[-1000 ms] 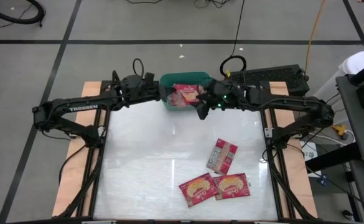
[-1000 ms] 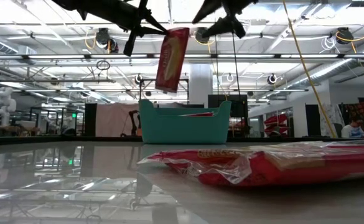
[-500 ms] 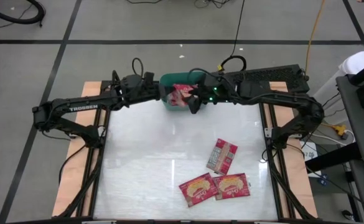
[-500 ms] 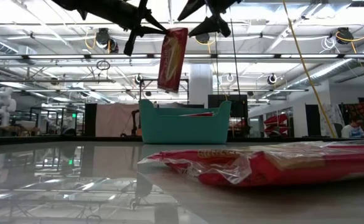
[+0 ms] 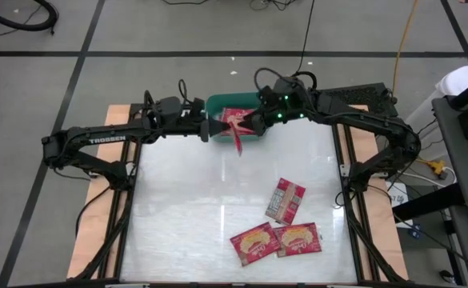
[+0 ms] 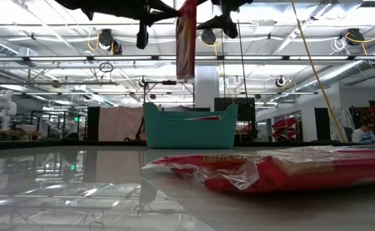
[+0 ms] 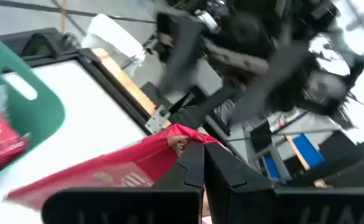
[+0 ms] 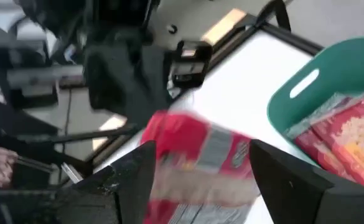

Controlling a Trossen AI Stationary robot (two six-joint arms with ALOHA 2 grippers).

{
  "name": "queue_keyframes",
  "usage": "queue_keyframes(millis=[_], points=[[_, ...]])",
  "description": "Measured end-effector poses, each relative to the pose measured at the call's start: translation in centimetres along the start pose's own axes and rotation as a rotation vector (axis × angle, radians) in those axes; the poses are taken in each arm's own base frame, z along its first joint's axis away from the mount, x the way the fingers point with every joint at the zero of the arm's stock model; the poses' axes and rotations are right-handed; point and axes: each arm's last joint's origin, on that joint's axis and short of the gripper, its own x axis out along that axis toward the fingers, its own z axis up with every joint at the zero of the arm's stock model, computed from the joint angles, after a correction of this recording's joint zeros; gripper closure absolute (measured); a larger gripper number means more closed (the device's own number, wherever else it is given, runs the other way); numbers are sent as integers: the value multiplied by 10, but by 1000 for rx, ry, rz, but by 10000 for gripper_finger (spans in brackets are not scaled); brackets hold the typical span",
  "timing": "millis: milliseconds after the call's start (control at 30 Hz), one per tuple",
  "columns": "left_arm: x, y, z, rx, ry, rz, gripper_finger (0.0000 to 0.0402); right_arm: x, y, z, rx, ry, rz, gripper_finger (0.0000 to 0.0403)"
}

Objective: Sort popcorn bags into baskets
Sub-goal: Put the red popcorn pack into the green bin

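My left gripper (image 5: pixel 215 129) (image 6: pixel 174 9) is shut on a red popcorn bag (image 5: pixel 238 136) (image 6: pixel 187 38), held high over the near side of the teal basket (image 5: pixel 218 102) (image 6: pixel 190 128). My right gripper (image 5: pixel 252 122) (image 8: pixel 200 168) is open. Its fingers stand on either side of the same bag (image 8: pixel 197 152); whether they touch it, I cannot tell. The basket stands at the table's far edge with several bags (image 8: pixel 350 134) inside. Three more bags (image 5: pixel 286 200) (image 5: pixel 254 242) (image 5: pixel 299 238) lie flat on the table's near right. My left gripper pinches the bag's top corner (image 7: pixel 180 134) between its two shut fingers, coming level from the table's left. The bag hangs below the fingers, lifted clear, edge-on to the low view.
The two arms meet close together above the basket's near wall. Wooden strips (image 5: pixel 118 116) run along the table's left and right sides. A loose bag (image 6: pixel 270 170) lies close before the low camera. The white table's middle and left (image 5: pixel 186 200) hold nothing.
My right gripper has swung toward the table's left and closed in on the hanging bag, its fingers staying apart. The bag has turned about, from showing its face to hanging edge-on, and has shifted slightly toward the table's near side with my left gripper.
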Motion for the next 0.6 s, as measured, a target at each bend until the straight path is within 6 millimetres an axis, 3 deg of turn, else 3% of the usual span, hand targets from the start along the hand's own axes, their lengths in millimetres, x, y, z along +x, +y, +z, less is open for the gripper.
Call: queue_keyframes(millis=[200, 333, 600], points=[[0, -12, 1, 215, 15, -170, 401, -6, -6, 2, 21, 57, 70, 152], [-1, -21, 1, 310, 41, -306, 401, -9, -5, 3, -21, 130, 214, 152], [-2, -27, -5, 350, 159, -478, 401, -1, 11, 3, -428, 54, 383, 152]])
